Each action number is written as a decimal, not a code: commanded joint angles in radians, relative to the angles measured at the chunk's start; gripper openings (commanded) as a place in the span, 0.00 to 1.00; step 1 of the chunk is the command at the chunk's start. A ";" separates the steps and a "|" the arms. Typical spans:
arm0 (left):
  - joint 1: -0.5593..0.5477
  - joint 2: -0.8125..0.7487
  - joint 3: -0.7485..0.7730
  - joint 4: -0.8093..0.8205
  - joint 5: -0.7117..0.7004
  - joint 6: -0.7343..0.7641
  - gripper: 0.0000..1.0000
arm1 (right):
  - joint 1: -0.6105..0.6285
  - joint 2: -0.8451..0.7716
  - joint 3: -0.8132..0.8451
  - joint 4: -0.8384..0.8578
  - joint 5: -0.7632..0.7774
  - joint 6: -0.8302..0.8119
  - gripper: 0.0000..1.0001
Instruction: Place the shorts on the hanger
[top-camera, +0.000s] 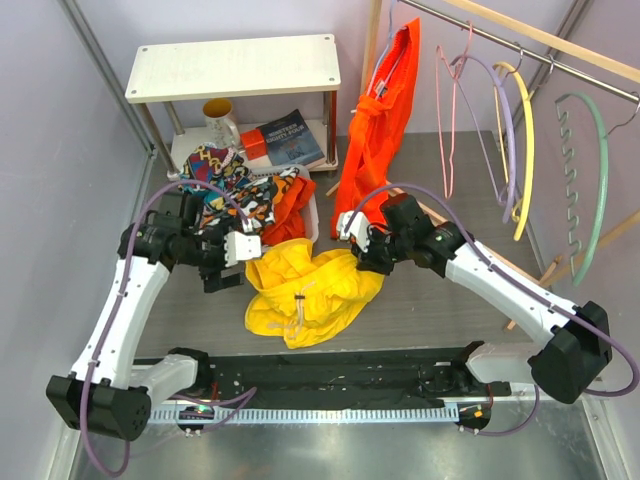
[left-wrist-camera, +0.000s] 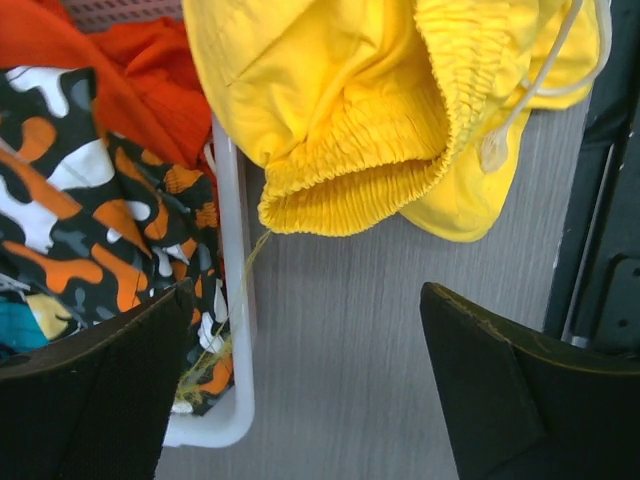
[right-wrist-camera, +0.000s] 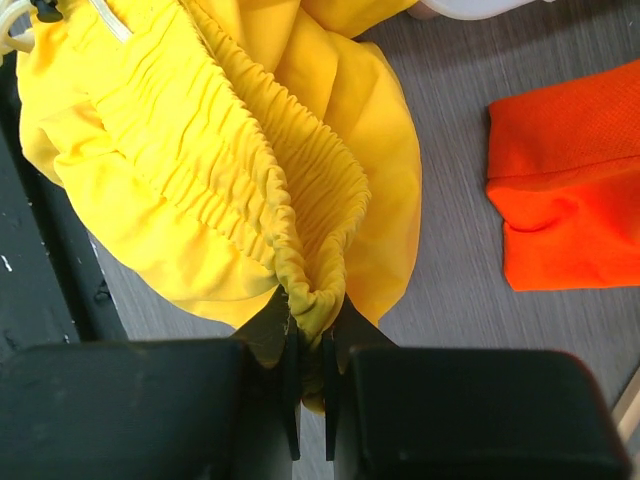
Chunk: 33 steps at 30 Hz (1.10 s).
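The yellow shorts (top-camera: 308, 290) lie bunched on the grey table in front of the white basket, their white drawstring (top-camera: 298, 308) showing. My right gripper (top-camera: 362, 262) is shut on the elastic waistband (right-wrist-camera: 312, 300) at the shorts' right edge. My left gripper (top-camera: 232, 268) is open and empty, just left of the shorts and over the basket's corner; the waistband (left-wrist-camera: 350, 195) lies beyond its fingers (left-wrist-camera: 500, 370). The pale pink hanger (top-camera: 447, 120) hangs on the rail at the back right.
A white basket (left-wrist-camera: 232, 300) holds the patterned cloth (top-camera: 225, 190) and an orange cloth (top-camera: 292, 200). An orange garment (top-camera: 385, 110) hangs at the back. Lilac (top-camera: 505, 130), yellow (top-camera: 525, 150) and green (top-camera: 590, 170) hangers hang on the rail. A small shelf (top-camera: 235, 65) stands behind.
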 joint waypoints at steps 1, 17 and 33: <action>-0.018 -0.009 -0.084 0.054 0.061 0.252 1.00 | 0.007 -0.043 -0.007 0.058 0.027 -0.073 0.01; -0.181 0.077 -0.263 0.289 -0.077 0.223 0.50 | 0.022 -0.130 -0.015 0.052 0.051 -0.099 0.01; -0.147 -0.077 0.429 0.195 -0.328 -0.887 0.00 | 0.021 -0.159 0.387 0.154 0.202 0.056 0.01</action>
